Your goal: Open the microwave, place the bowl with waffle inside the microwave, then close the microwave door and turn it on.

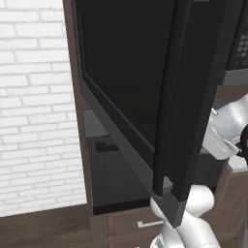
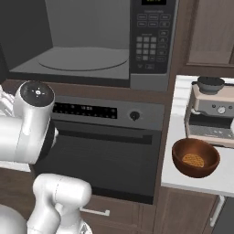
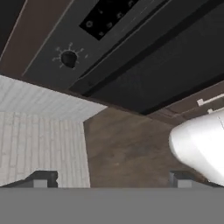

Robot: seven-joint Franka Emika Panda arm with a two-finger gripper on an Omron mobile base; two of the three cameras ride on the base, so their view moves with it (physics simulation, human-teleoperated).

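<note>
Left base view: door (image 1: 145,97) swung wide open, black glass in grey frame, edge-on across the shot; keypad (image 1: 238,46) at upper right, labels unreadable.

Right base view: microwave (image 2: 91,45) cavity open, grey turntable inside; keypad writing too small to read. Oven (image 2: 105,146) below. Bowl (image 2: 195,157), brown, waffle inside, on white counter (image 2: 173,178), beside coffee machine (image 2: 212,112).

Hand view: gripper (image 3: 109,179) jaws wide apart, holding nothing, touching nothing; oven knob (image 3: 68,58) above.
</note>
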